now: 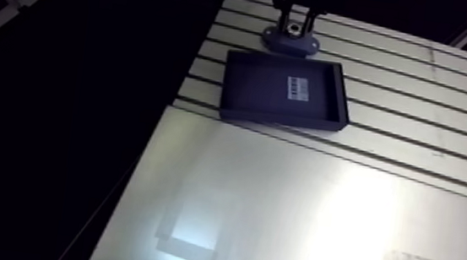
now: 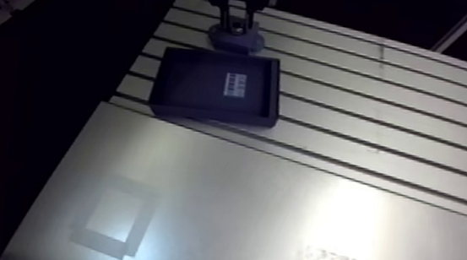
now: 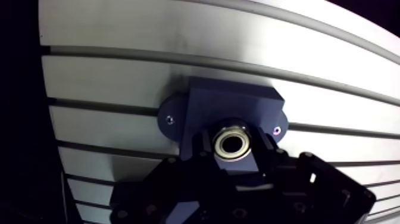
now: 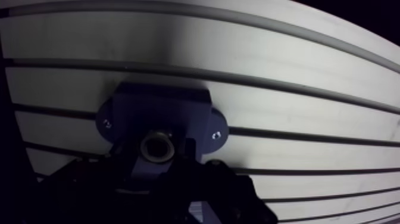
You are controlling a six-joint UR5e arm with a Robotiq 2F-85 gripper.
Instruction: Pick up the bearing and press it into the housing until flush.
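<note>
Pressing step: gripper sat over the housing, fingers narrow, clamped on the bearing. Next, I judged, a square push down until flush.

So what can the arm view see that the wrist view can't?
Only the arm view: the dark rectangular tray with a white label, and the shiny flat metal sheet nearer the camera. Only the wrist view: the silver ring-shaped bearing seen clearly, pinched in the black two-finger gripper, and the small screws in the housing's side ears. Both: the dark blue plastic housing, the gripper over it, and the slotted aluminium table.
</note>
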